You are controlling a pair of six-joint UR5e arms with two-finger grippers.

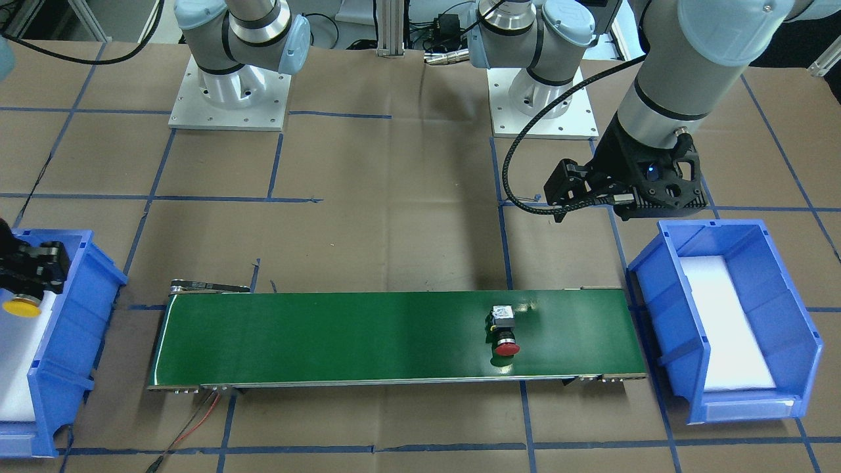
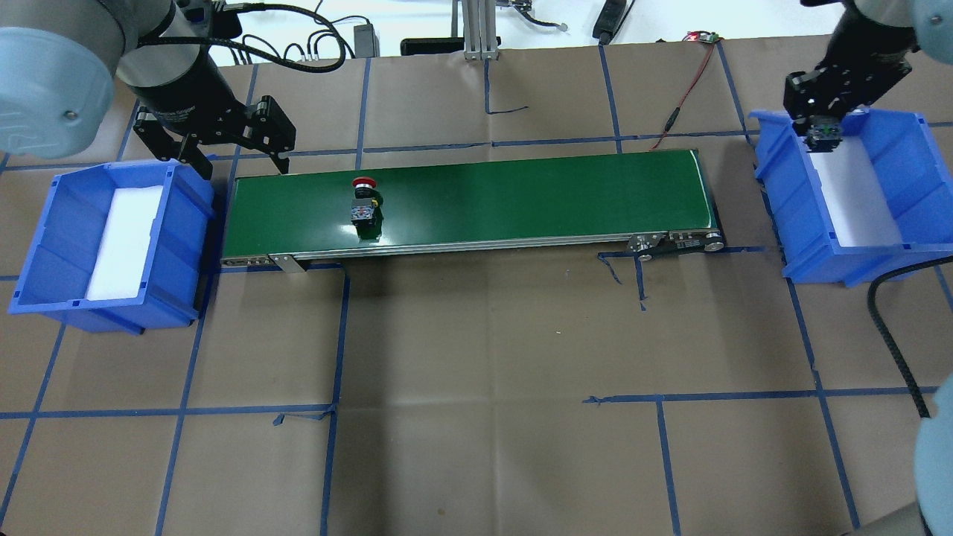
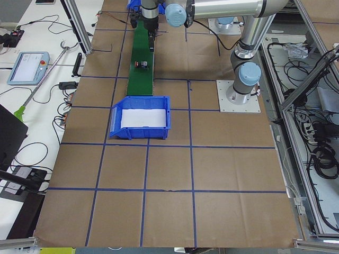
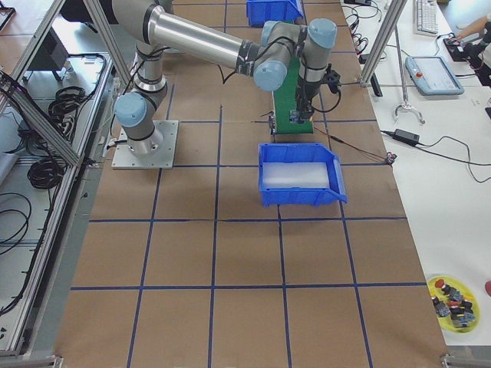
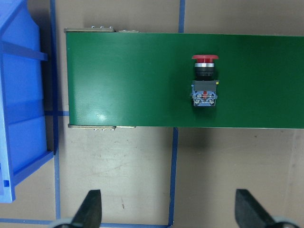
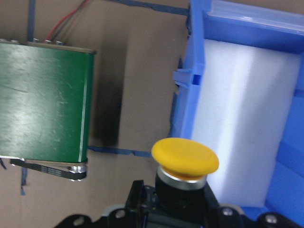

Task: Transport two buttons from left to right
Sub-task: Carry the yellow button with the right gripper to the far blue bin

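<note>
The conveyor belt (image 2: 521,201) was smooth green material with a slight sheen. The table covering (image 2: 484,335) was matt brown paper, marked with blue tape (image 2: 149,412). The bins (image 2: 52,223) were glossy blue plastic holding matt white foam (image 2: 123,242). The yellow button (image 6: 185,159) had a smooth plastic cap over a polished metal collar.

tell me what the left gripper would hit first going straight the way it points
Most likely the paper-covered table beside the conveyor belt; the left gripper points down there, clear of the red button.
</note>
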